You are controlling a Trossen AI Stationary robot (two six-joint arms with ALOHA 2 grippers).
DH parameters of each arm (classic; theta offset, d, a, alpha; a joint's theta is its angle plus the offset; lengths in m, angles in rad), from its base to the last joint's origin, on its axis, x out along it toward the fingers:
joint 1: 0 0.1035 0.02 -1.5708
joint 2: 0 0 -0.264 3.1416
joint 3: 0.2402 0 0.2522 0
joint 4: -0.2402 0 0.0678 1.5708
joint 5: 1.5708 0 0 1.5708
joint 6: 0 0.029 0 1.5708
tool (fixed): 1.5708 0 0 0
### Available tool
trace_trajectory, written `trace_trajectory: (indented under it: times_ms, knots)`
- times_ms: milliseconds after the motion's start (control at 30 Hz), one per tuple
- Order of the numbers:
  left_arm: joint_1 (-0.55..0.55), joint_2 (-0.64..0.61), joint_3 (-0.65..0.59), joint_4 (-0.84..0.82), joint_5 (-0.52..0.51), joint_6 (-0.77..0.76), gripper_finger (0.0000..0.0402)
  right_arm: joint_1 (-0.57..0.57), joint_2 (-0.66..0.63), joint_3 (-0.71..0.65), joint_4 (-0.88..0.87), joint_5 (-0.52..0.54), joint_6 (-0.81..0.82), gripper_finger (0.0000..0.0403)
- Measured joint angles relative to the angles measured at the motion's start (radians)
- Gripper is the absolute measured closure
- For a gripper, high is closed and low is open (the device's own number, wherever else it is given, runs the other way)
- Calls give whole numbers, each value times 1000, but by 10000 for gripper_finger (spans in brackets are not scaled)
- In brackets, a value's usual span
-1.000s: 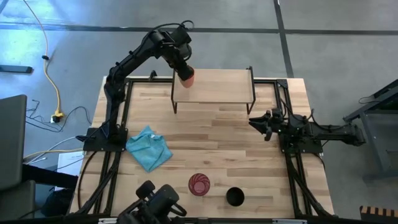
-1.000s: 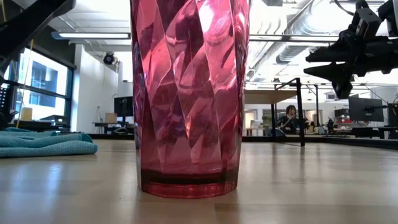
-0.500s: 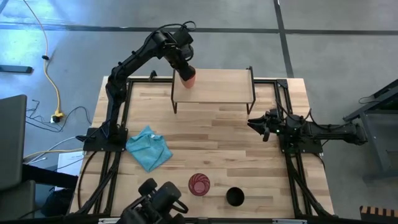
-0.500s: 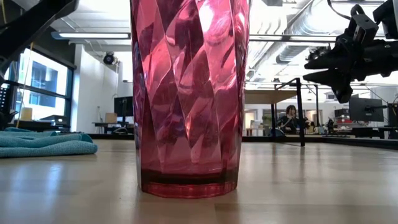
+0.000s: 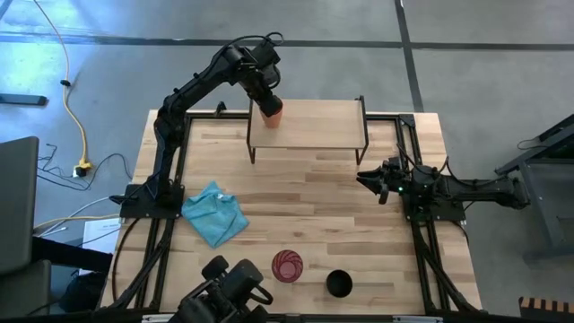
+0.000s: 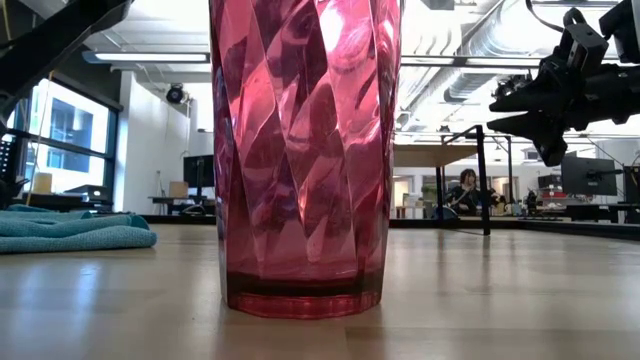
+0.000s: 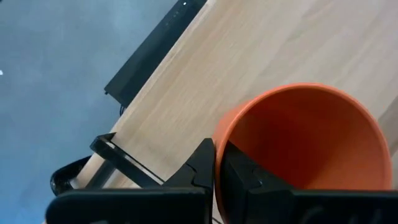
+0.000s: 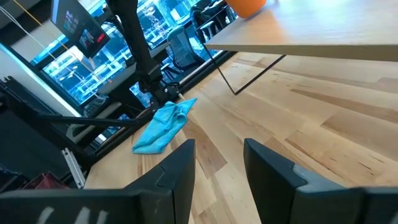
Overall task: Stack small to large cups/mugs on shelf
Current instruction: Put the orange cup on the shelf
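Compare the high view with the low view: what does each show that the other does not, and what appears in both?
Only the high view shows the left gripper shut on the orange cup at the shelf's left end, and the black cup. Only the low view shows the room behind, with a seated person. Both show the pink tumbler, the blue cloth, and the right gripper, open above the table.

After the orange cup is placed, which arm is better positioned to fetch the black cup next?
Probably right. Its open end effector is free over the table, on the side of the black cup. The left end effector grips the short orange cup at the light-wood shelf.
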Motion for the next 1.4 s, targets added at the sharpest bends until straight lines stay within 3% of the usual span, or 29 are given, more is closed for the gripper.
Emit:
trace_trajectory:
  times_ms: [1067,1400]
  knots:
    - [0,24,2,-10,-3,18,401,0,0,0,0,0,-2,274]
    - [-1,30,-1,-15,2,18,340,0,0,0,0,-1,-2,274]
